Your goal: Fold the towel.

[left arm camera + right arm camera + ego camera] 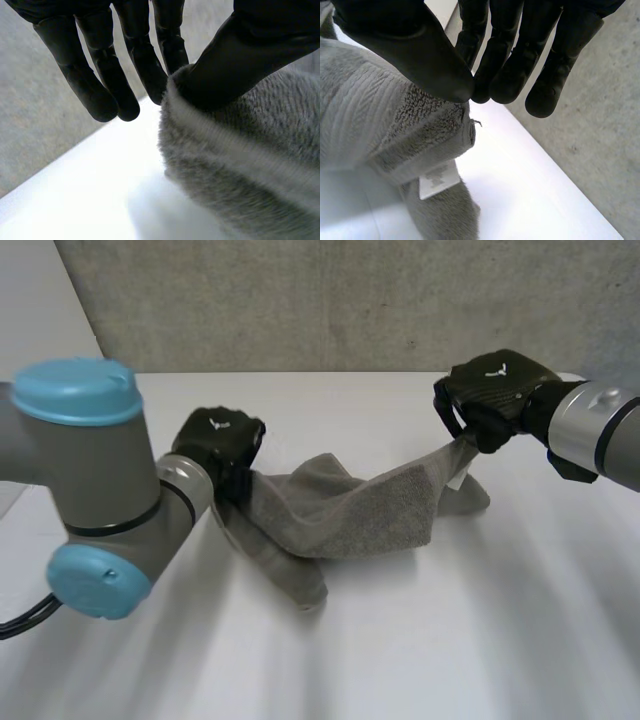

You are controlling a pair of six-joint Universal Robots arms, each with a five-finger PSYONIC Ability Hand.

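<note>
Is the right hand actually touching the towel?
Touching. In the right wrist view the right hand pinches a corner of the towel between its thumb and fingers, with no gap.

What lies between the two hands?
The grey towel, in the head view: left hand and right hand each pinch an end, its middle sagging above the table.
</note>
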